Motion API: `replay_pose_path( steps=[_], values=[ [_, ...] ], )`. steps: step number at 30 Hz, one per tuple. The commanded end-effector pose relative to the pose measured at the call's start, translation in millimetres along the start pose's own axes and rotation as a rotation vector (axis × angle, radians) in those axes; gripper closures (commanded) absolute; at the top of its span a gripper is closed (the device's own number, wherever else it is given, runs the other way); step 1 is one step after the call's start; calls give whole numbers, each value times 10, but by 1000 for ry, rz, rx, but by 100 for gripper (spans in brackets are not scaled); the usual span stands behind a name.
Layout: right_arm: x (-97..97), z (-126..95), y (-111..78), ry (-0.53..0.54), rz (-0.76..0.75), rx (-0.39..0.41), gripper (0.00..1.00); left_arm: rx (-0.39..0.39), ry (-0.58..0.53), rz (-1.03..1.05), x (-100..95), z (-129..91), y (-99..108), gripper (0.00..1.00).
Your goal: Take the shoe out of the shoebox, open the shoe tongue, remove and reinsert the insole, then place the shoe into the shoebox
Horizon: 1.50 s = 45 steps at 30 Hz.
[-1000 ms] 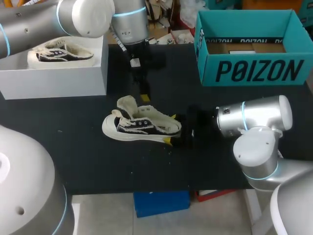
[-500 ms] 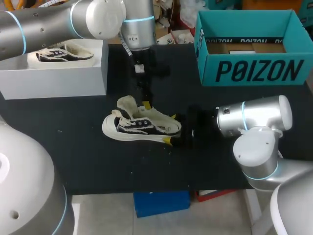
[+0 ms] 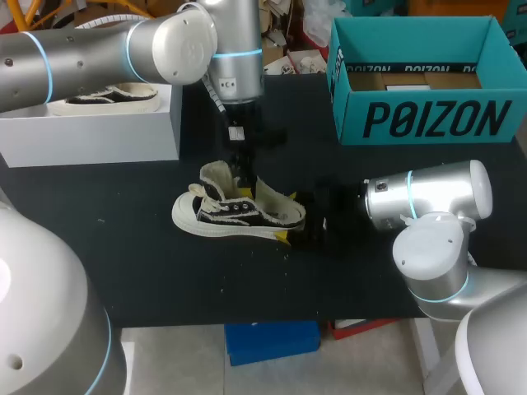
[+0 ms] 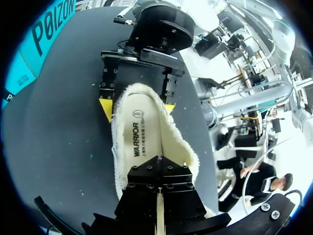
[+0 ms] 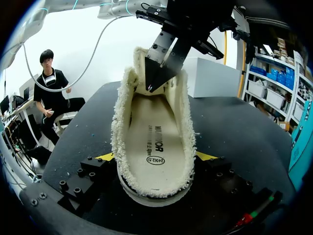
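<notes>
A black-and-cream low shoe (image 3: 235,214) lies on the black table, toe toward my left. Its fleecy lining and printed insole (image 5: 155,132) show from above. My right gripper (image 3: 286,216) has the heel between its yellow tips (image 5: 205,155), which press it from both sides. My left gripper (image 3: 244,177) comes down from above, shut, with its tip (image 5: 155,83) inside the shoe's mouth by the raised tongue (image 3: 216,175). In the left wrist view the insole (image 4: 142,142) runs ahead of the shut fingers toward my right gripper (image 4: 137,107).
A white shoebox (image 3: 99,132) with a second shoe (image 3: 111,92) stands at the back left. An open teal shoebox (image 3: 428,115) stands at the back right. The table's front edge (image 3: 247,317) runs well below the shoe.
My left arm has moved down, bringing its shut gripper from above the shoe into the shoe's mouth. The right gripper and the shoe have not moved.
</notes>
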State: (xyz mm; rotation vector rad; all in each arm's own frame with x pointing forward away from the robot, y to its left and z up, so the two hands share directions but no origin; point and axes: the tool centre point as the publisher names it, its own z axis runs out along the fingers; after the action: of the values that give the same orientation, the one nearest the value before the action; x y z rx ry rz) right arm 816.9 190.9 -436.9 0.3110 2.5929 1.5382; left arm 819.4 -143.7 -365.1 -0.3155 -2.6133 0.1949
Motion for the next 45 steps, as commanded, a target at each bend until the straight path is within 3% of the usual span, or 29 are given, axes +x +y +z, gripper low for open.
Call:
replay_pose_path(
  steps=[1,27,45],
  values=[
    [5,26,-17,-1,1,2,100,6,11,-2,-24,122,3,100],
    [5,26,-17,-1,1,2,100,-33,-12,-37,55,522,74,100],
    [5,26,-17,-1,1,2,100,-24,-19,-37,51,556,53,100]
  ],
)
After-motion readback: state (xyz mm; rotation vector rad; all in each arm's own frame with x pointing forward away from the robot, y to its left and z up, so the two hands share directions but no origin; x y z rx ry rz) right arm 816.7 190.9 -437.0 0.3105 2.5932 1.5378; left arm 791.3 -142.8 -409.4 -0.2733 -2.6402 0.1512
